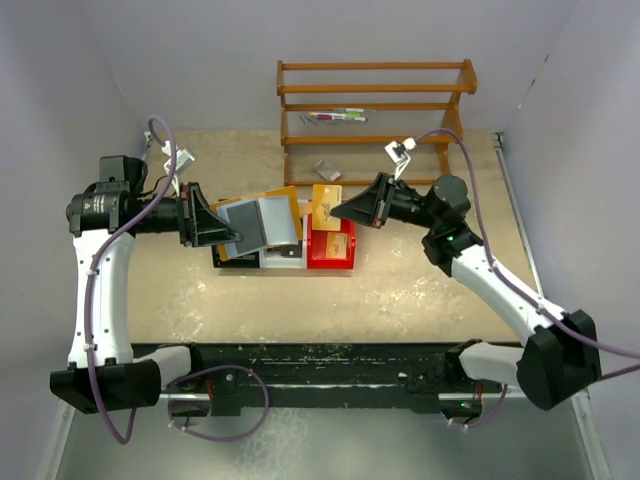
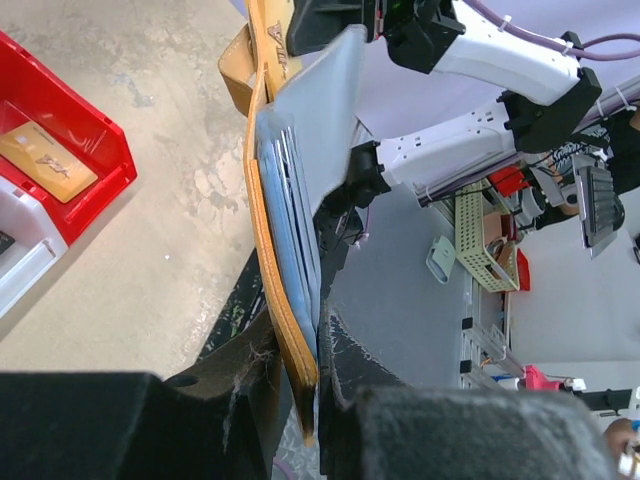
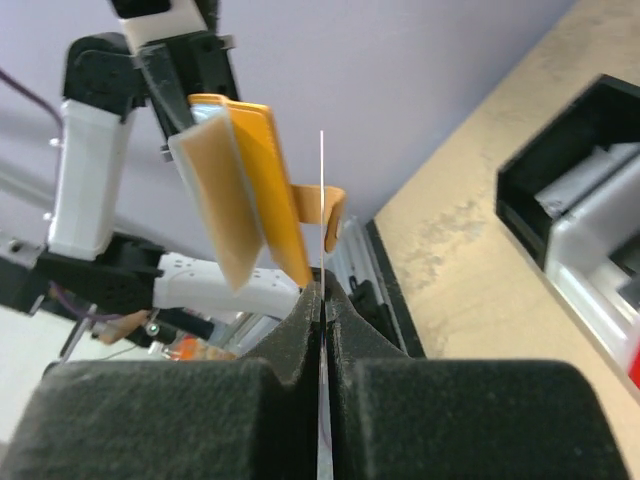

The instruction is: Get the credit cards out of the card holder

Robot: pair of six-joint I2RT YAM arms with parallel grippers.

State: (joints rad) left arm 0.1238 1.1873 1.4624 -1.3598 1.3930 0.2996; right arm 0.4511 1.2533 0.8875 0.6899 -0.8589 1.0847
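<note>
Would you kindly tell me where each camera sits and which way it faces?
Top: above and behind the bases, looking down at the table; left arm and right arm show.
Left wrist: on the left arm, looking past the left pincer along its clamped wallet.
Right wrist: on the right arm, looking past the right pincer and its card.
Shared: both wrist views show the wallet and the opposite arm.

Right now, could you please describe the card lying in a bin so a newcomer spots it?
In front of the wooden rack stands a row of bins. The orange card lies in the red bin, the rightmost. Unlike the raised card in the right gripper, it rests free.
</note>
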